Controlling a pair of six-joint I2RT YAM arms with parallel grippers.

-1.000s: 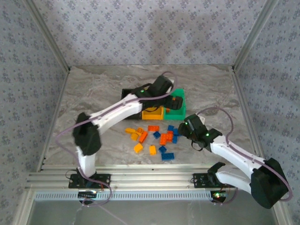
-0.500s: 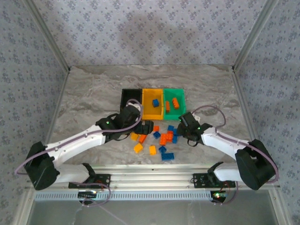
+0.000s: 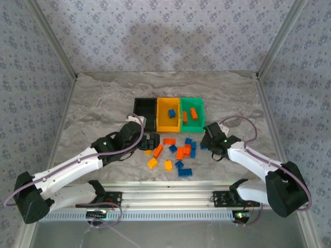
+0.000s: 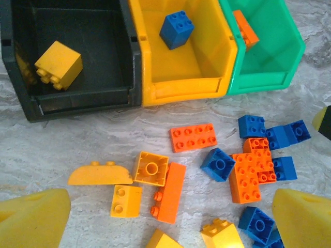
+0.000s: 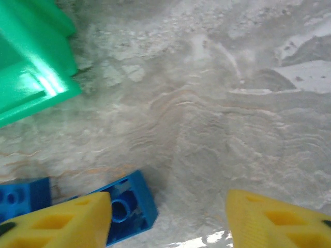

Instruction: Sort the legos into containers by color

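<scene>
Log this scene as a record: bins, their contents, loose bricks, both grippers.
black bin: one yellow brick
yellow bin: one blue brick
green bin: two orange bricks
table: loose bricks, yellow, orange and blue, before the bins
left gripper: open, over the loose bricks
right gripper: open, a stray blue brick by one finger

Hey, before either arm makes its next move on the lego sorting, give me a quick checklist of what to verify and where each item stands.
1. The left end effector is open: ok, fingers wide above the loose legos.
2. The right end effector is open: ok, nothing gripped.
3. The blue brick is centred between the right jaws: not ok, it sits off toward one finger.
4. Bin colours are consistent: ok; the black bin holds a yellow brick, the yellow-orange bin a blue block, the green bin an orange brick.
5. Clearance between left arm and right arm: ok, apart in the top view.
</scene>
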